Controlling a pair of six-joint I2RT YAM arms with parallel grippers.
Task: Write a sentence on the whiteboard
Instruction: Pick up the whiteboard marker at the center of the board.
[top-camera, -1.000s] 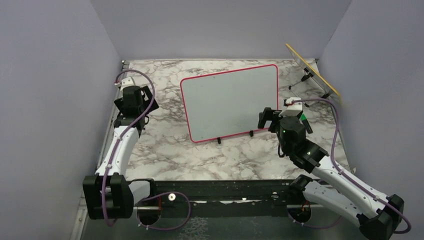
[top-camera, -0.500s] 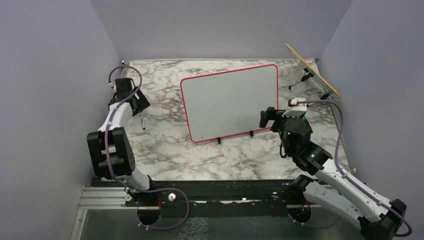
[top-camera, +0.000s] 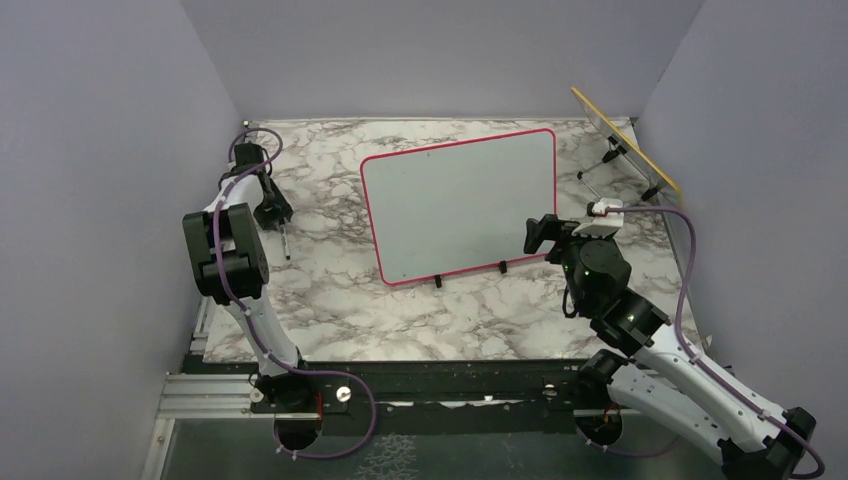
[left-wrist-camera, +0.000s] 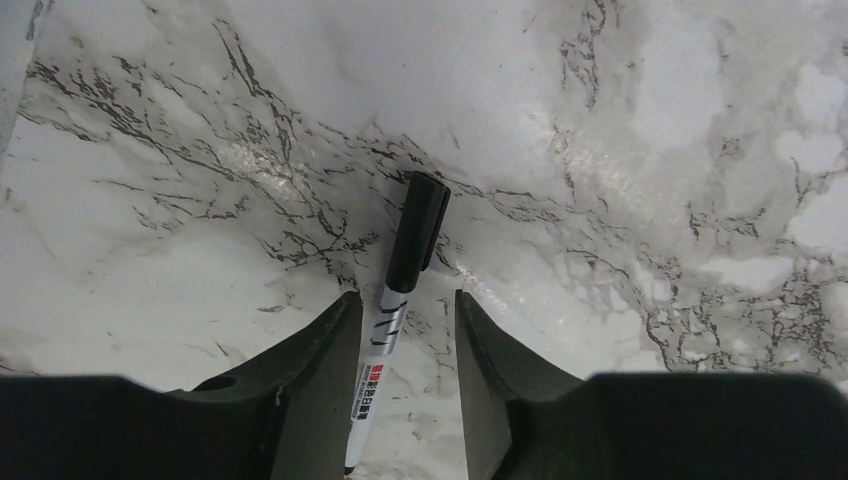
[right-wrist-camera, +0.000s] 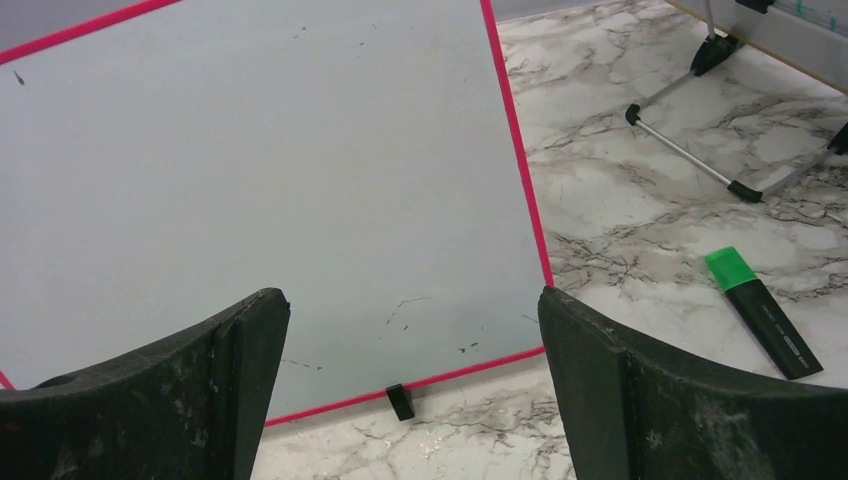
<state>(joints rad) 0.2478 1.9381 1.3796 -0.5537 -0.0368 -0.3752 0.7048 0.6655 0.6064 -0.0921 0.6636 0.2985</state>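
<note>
The whiteboard, pink-red framed with small black feet, stands at the middle back of the marble table. Its face carries only faint smudges; no sentence is in view. A black-capped white marker lies flat on the table at the far left. My left gripper is down over it with the jaws partly narrowed on either side of the barrel. The barrel rests against the left finger, with a gap on the other side. My right gripper is wide open and empty, just in front of the board's lower right corner.
A green-capped black highlighter lies on the table right of the board. A yellow-edged panel on a metal wire stand leans at the back right. Purple walls close in the table on the left, back and right.
My left arm has reached back toward the left wall and come down over the marker, its jaws narrowing from wide open. My right gripper has shifted slightly right.
</note>
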